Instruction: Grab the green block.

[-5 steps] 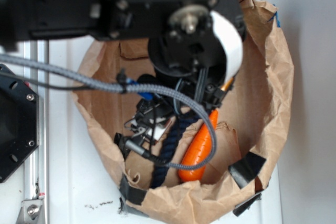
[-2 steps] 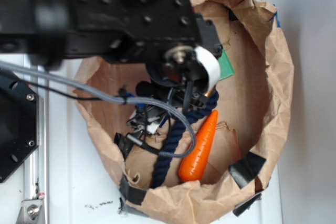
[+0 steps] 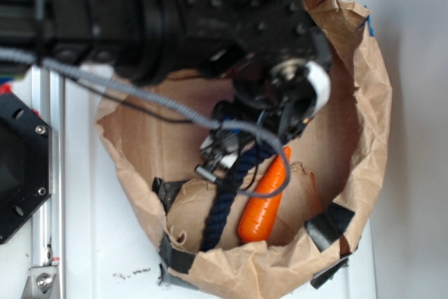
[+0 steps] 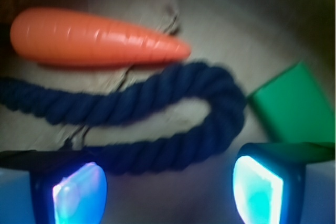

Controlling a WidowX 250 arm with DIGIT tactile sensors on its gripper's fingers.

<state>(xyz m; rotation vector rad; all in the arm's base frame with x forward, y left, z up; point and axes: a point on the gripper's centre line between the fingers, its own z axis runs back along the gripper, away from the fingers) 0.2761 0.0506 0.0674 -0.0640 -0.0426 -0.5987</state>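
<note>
The green block (image 4: 291, 108) lies flat on the brown paper at the right of the wrist view, just beyond my right fingertip (image 4: 260, 190). In the exterior view the arm hides it. My gripper (image 4: 168, 192) is open, its two glowing pads wide apart with part of the rope and bare paper between them. A dark blue rope (image 4: 157, 114) loops across the middle, and its bend touches the block's left edge. The orange carrot (image 4: 94, 38) lies beyond the rope. In the exterior view the gripper (image 3: 290, 113) hangs inside the paper bag (image 3: 364, 103).
The bag's crumpled walls ring the working space, patched with black tape (image 3: 327, 223). The carrot (image 3: 264, 204) and rope (image 3: 224, 201) lie in its lower half, beside a tangle of small black and white parts (image 3: 217, 152). A black mount (image 3: 21, 173) sits at the left.
The arm has swung right and up across the bag, and it now covers the green block that showed at its edge 0.4 s ago. Carrot and rope have not moved.
</note>
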